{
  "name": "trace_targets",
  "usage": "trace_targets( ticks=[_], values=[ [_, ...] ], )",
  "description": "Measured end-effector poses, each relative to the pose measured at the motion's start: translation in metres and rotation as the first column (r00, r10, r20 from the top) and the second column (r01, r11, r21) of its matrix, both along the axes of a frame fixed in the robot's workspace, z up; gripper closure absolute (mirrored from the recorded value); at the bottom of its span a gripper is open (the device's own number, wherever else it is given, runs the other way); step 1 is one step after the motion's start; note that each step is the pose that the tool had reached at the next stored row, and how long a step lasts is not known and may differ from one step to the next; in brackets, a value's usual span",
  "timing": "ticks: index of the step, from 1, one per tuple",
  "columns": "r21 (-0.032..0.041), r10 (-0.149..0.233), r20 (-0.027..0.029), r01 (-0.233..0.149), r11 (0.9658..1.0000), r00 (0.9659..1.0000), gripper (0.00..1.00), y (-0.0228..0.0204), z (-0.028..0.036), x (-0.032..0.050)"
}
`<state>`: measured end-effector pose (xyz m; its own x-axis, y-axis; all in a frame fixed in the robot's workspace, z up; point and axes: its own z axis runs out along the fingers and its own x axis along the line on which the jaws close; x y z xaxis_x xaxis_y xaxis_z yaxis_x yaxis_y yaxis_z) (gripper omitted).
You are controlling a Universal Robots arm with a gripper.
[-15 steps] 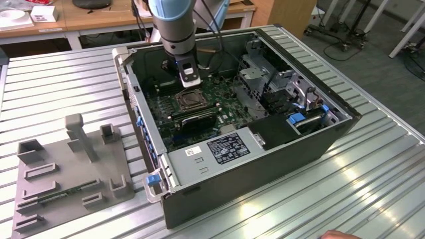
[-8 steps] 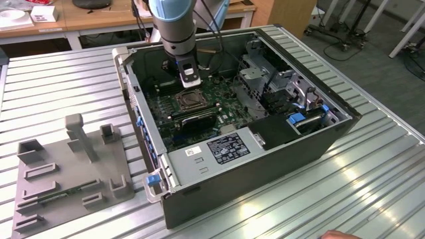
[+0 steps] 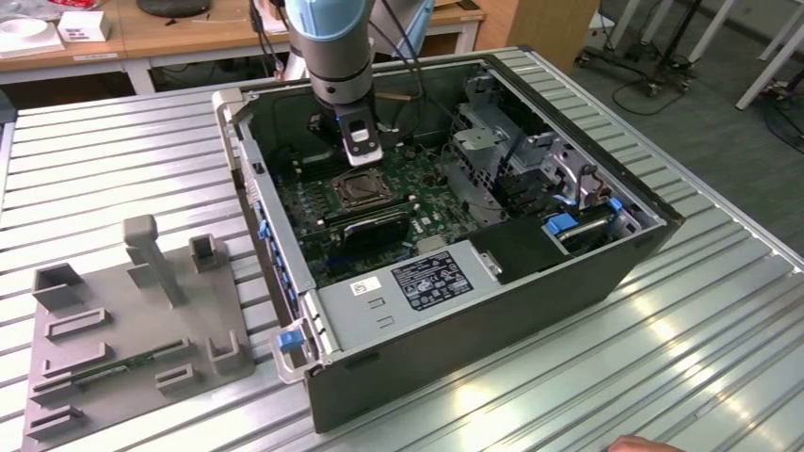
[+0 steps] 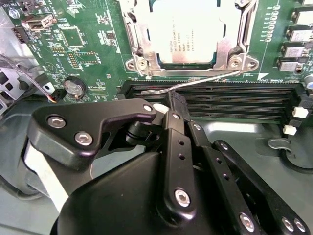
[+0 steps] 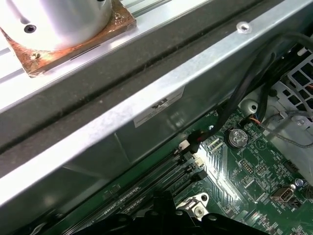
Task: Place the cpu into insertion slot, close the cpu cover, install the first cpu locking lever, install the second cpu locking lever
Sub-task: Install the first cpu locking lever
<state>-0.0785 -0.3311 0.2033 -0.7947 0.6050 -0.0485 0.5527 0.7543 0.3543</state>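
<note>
The cpu [image 4: 188, 29], with its silvery top, lies in the insertion slot [image 3: 358, 188] on the green motherboard inside the open computer case. The cpu cover [image 4: 134, 39], a silvery frame, lies flat around it. A thin wire locking lever [image 4: 210, 79] runs along the socket's edge beside the memory slots, and its hooked end sticks out past my fingertips. My gripper [image 4: 177, 104] is shut, with its black tips against that lever near the hooked end. In the exterior view the gripper [image 3: 361, 151] hangs at a tilt just behind the socket.
Long black memory slots [image 4: 234, 100] lie between the socket and my fingers. The case wall [image 5: 146, 112] rises close by. A grey drive cage [image 3: 503, 141] and a power supply [image 3: 415, 278] fill the case's other side. A grey fixture [image 3: 138, 311] stands at the exterior view's left.
</note>
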Motion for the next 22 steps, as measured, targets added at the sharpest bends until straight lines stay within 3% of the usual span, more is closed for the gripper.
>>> trace_targets(
  ticks=[22],
  values=[
    [-0.0001, 0.0, 0.0, 0.0, 1.0, 1.0, 0.89, -0.0037, -0.0009, -0.0024]
  ],
)
